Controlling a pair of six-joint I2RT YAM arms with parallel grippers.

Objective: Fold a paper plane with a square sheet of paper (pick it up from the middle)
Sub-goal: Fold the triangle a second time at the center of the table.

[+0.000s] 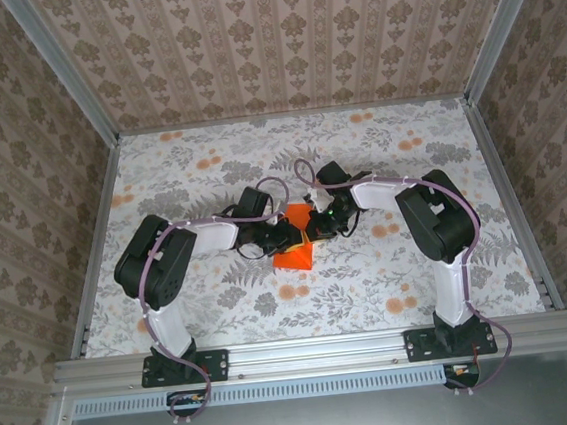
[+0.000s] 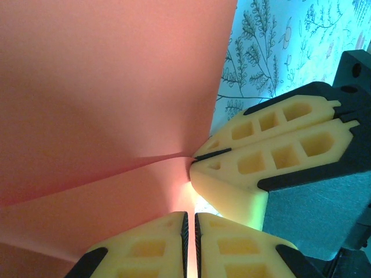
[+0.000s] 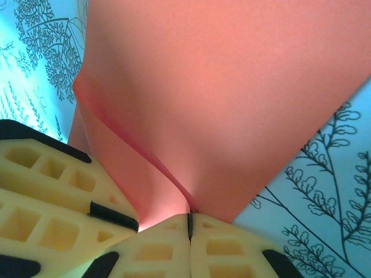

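The square sheet of paper (image 1: 296,254) is vivid orange and partly folded, resting on the middle of the table between both grippers. My left gripper (image 1: 284,235) comes in from the left and my right gripper (image 1: 322,224) from the right, tips almost touching. In the left wrist view the paper (image 2: 104,87) shows a crease running into the right gripper (image 2: 200,156), while my left gripper (image 2: 191,215) is slightly open at its lower edge. In the right wrist view my right gripper (image 3: 189,219) pinches a fold of the paper (image 3: 220,87), with the left gripper (image 3: 116,215) close beside it.
A floral tablecloth (image 1: 209,169) covers the table. Patterned walls with metal posts (image 1: 71,92) enclose it at the back and sides. An aluminium rail (image 1: 317,350) carrying both arm bases runs along the near edge.
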